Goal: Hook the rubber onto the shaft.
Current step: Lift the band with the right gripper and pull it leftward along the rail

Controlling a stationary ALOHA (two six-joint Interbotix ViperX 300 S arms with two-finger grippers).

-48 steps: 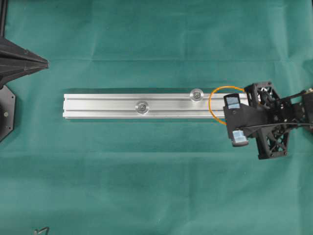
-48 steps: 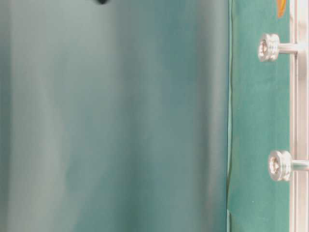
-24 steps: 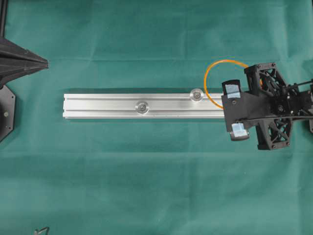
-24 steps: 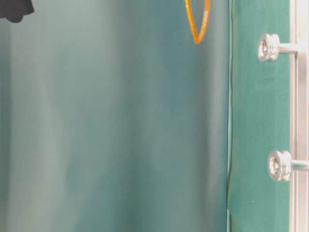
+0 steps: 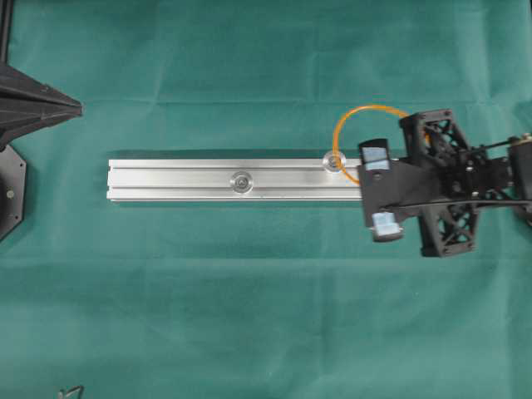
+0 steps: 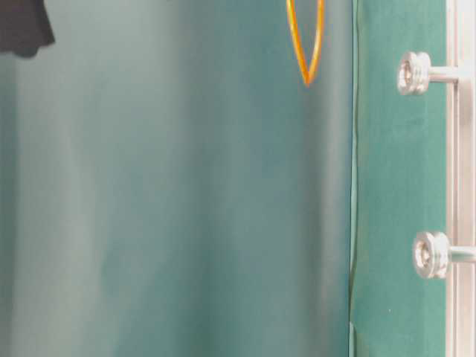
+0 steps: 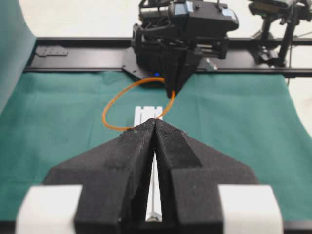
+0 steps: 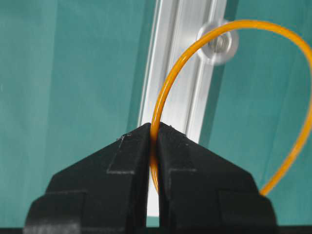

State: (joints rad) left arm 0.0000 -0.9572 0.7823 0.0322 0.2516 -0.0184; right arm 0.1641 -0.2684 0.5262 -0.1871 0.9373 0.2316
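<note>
**Orange band hangs over the rail's right-hand shaft**

At the far left of the overhead view the left gripper (image 7: 155, 127) is cut off by the picture's edge; its own wrist camera shows the two black fingers pressed together on nothing. Along the middle of the green cloth (image 5: 249, 316) lies the silver rail (image 5: 183, 179), with the left shaft (image 5: 242, 180) bare. Further right, the rubber (image 5: 349, 125) is pinched in the right gripper (image 8: 153, 130), whose jaws are clamped on the band's strand. From above, the loop's left edge overlaps the right shaft (image 5: 334, 160), yet the table-level view shows the band's tip (image 6: 306, 74) apart from that shaft's head (image 6: 413, 72) (so it sits above, not hooked). The right arm hides the rail's right end, and part of the loop disappears behind the gripper. Compared with a second ago, the right gripper has moved left along the rail, and the band, then short of the shaft, now reaches over it.
</note>
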